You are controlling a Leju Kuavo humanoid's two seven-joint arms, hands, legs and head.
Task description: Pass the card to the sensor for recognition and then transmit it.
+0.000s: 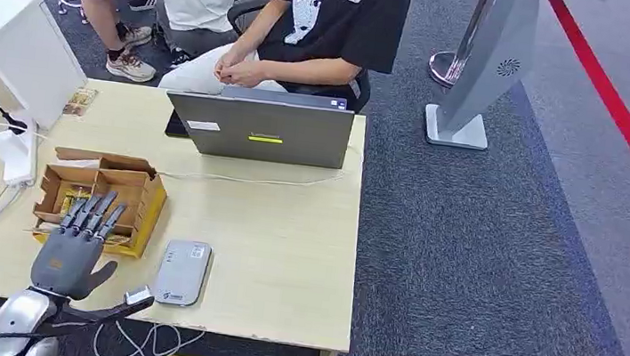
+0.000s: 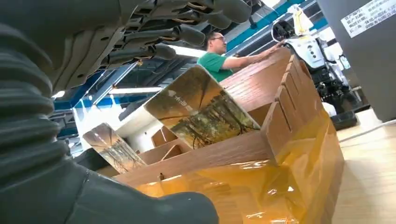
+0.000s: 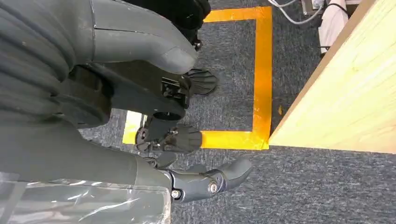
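While the left hand [image 1: 74,245] hovers spread and empty over the brown cardboard box [image 1: 141,197], its fingers [image 1: 97,209] may bump the upright picture cards [image 2: 198,108] askew.

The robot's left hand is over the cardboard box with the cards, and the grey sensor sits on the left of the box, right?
Not quite. In the head view the left hand is over the cardboard box with the cards, but the grey sensor lies to the right of the box.

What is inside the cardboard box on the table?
Inside the cardboard box, picture cards stand tilted between dividers. The left hand hovers over it and hides part of the contents.
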